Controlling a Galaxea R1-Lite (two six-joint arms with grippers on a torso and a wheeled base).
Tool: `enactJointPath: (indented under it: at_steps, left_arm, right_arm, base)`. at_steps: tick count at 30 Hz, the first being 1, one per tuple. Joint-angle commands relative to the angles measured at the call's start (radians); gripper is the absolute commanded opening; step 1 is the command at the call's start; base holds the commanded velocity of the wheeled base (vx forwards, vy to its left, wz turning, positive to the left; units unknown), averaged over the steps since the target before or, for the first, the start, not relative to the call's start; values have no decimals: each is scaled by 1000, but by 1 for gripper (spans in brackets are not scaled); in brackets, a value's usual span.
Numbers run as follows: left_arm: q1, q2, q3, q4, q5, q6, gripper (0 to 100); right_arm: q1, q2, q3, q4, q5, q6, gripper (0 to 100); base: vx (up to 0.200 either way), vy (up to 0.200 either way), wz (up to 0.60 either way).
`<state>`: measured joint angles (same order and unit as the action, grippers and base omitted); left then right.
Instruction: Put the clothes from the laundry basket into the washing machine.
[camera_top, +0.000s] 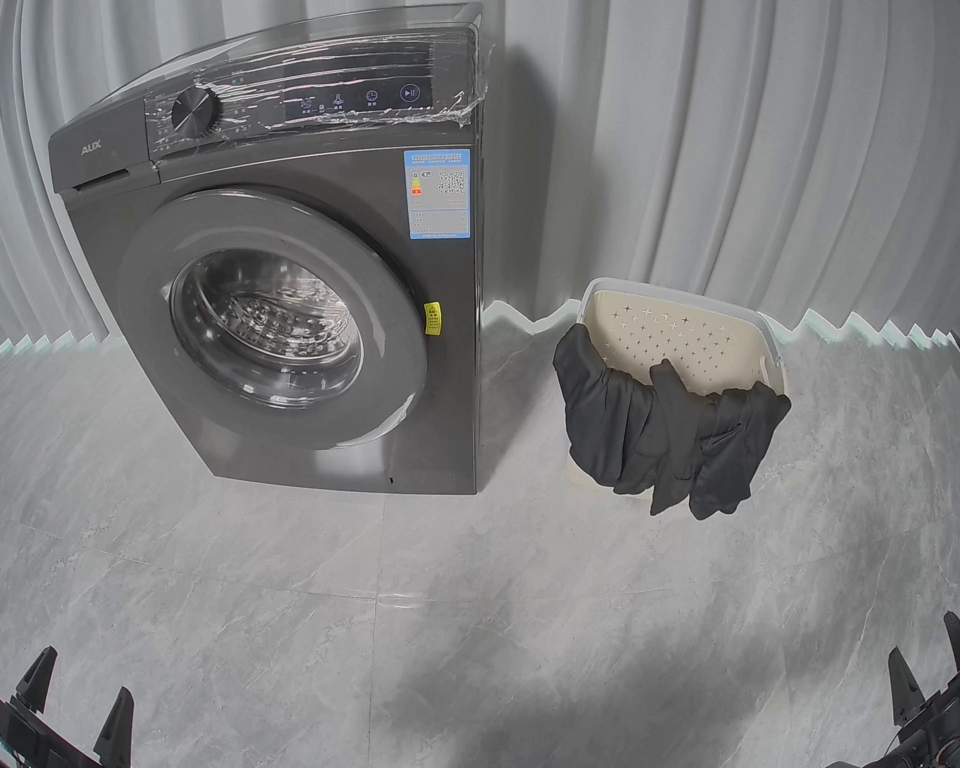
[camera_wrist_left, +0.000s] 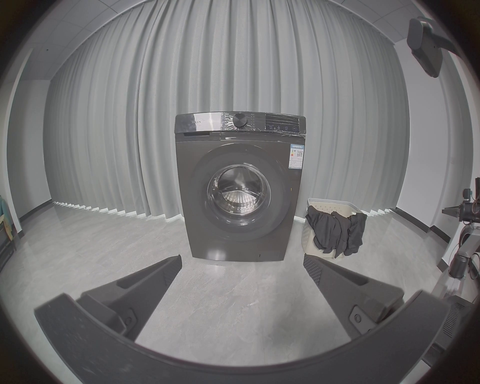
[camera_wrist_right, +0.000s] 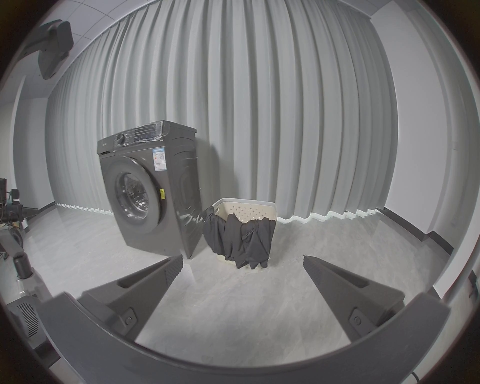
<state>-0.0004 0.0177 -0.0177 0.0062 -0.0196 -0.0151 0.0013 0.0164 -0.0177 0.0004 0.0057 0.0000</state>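
Well, left claw (camera_wrist_left: 242, 259), right claw (camera_wrist_right: 243, 259) agape.

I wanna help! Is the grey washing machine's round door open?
Yes, the round glass door sits slightly ajar on the grey washing machine.

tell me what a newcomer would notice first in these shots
A big grey washing machine stands on the floor against pale curtains. Right of it sits a cream laundry basket, with dark clothes draped over its front rim, hanging down the outside.
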Motion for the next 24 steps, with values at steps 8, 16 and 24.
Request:
enactJointPath:
  at_steps: [8, 16, 24]
  left_arm:
    - [0, -16, 16, 0, -2, 6, 100]
    - [0, -16, 16, 0, -2, 3, 100]
    - [0, -18, 18, 0, 0, 3, 100]
  right_arm:
    - [2, -16, 18, 1, 0, 0, 100]
    - [0, -16, 18, 1, 0, 0, 100]
    - [2, -16, 18, 1, 0, 0, 100]
  base:
    - [50, 0, 0]
    - [0, -50, 0]
    - [0, -200, 0]
